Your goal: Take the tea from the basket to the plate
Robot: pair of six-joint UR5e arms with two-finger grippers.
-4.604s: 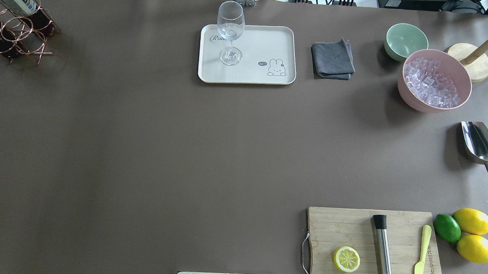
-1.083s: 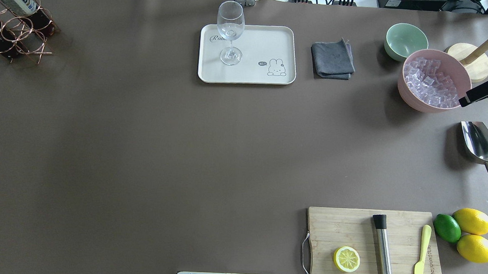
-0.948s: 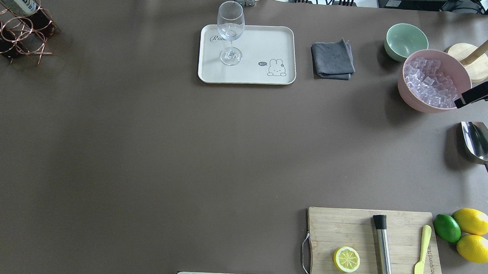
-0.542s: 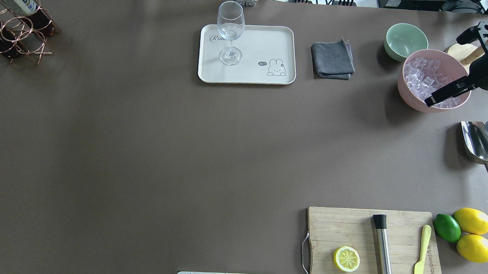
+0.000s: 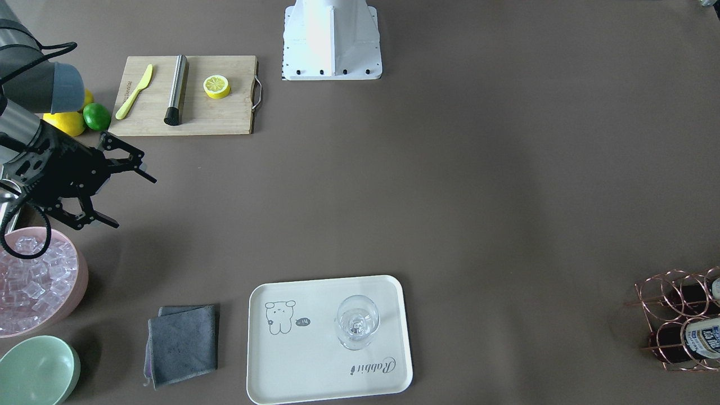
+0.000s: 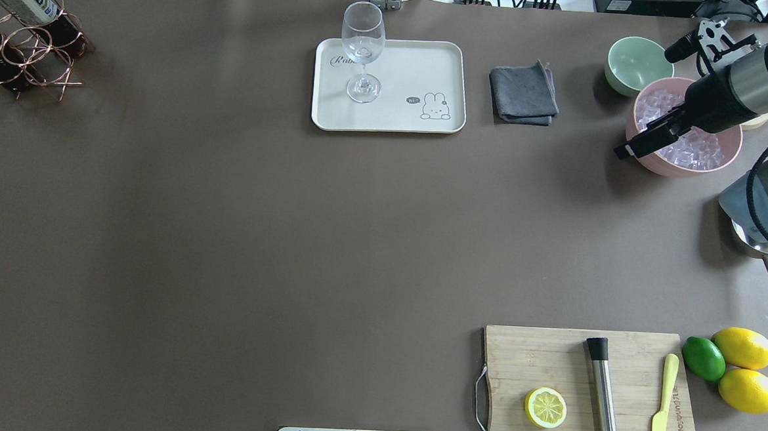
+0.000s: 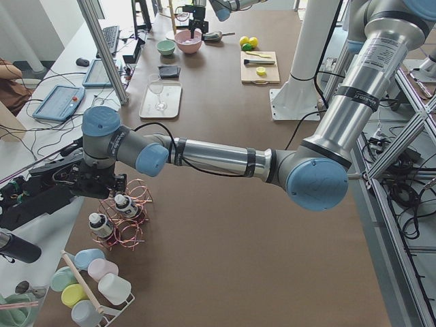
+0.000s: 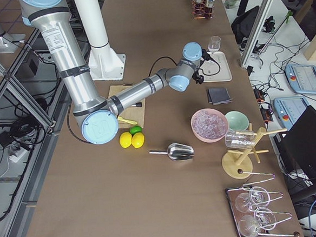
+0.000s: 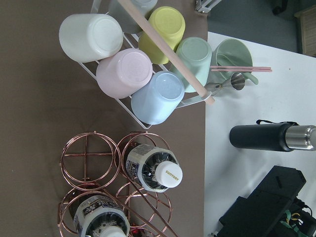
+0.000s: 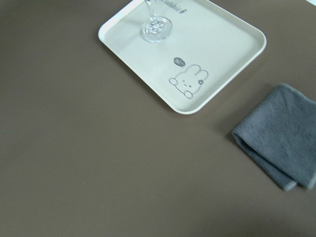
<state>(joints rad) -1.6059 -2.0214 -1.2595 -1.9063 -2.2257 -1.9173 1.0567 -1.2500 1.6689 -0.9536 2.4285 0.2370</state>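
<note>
The right end effector (image 5: pixel 134 202) is spread wide at the front view's left edge. Tea (image 9: pixel 158 170) stands in the basket (image 9: pixel 85 157). For the left end effector (image 7: pixel 95 185), I can't tell.

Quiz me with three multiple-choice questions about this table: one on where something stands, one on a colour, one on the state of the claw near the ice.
1. Where does the clear stemmed wine glass stand?
A) on the bamboo cutting board
B) on the cream-white rectangular tray
C) in the mint-green bowl

2. What colour is the round bowl holding the clear ice cubes?
A) pink
B) yellow
C) black

3. How is the black two-finger right gripper?
A) shut on the glass
B) shut on a lemon
C) open, holding nothing

Answers:
1 B: the glass's foot rests on the tray, near its printed script.
2 A: the ice fills the pink bowl.
3 C: the front-facing view shows its fingers spread with nothing between them.
</note>
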